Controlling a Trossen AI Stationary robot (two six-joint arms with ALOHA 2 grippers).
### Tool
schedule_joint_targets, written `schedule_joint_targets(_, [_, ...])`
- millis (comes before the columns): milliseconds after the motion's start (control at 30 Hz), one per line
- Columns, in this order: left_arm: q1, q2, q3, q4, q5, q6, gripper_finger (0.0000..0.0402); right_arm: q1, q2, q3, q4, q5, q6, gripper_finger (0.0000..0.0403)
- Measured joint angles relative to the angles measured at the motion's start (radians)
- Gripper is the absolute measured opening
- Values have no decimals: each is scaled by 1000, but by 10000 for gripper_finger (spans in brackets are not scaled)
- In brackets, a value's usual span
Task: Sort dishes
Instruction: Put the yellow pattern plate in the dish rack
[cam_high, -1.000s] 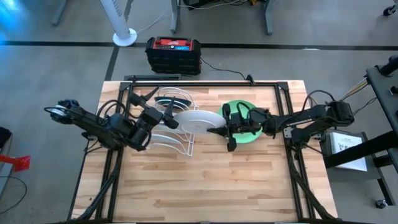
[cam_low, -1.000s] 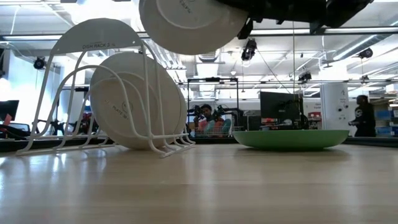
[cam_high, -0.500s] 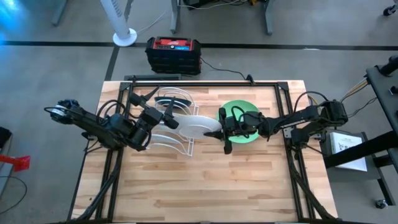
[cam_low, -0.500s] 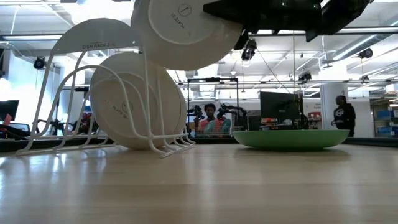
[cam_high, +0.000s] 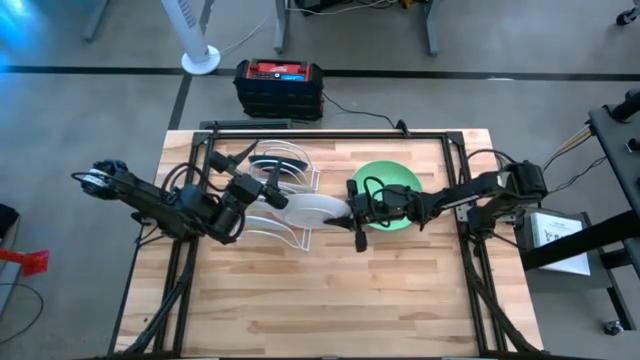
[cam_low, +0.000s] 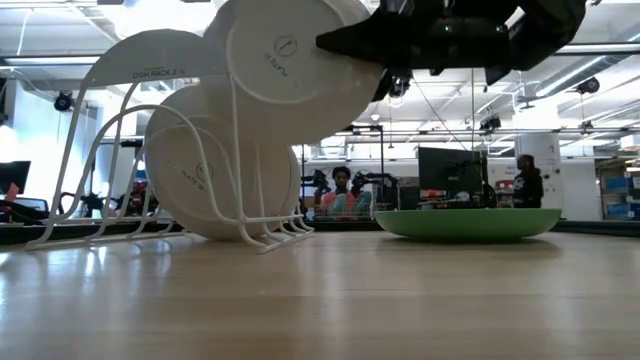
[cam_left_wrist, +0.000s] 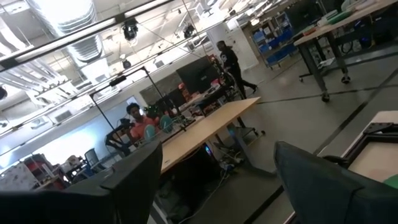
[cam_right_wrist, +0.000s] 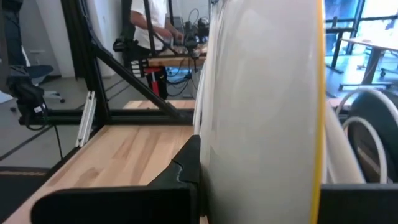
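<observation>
The left gripper (cam_high: 268, 190) waits wide open over the white rack (cam_high: 262, 226). Plates already stand in the rack. The right gripper (cam_high: 350, 215) is clamped tight on a pale plate (cam_high: 312, 209), held on its edge just above the rack's end, beside it. The green plate (cam_high: 400, 178) lies flat beyond the rack.

In the low view, the white wire rack (cam_low: 170, 150) carries small dark lettering across its broad top band; it seems to read "DISH RACK", followed by a few characters too small to make out. The underside of the raised white plate (cam_low: 285, 65) bears a small round maker's mark with tiny print beside it, none of it legible.
</observation>
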Motion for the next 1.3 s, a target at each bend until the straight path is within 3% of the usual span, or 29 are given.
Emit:
schedule_joint_targets(267, [0,15,-3,-2,-16,-27,296,0,66,2,49,7,3,24])
schedule_joint_targets(1300, [-1,16,-4,-84,-57,-137,296,2,313,228,-13,7,-42,24])
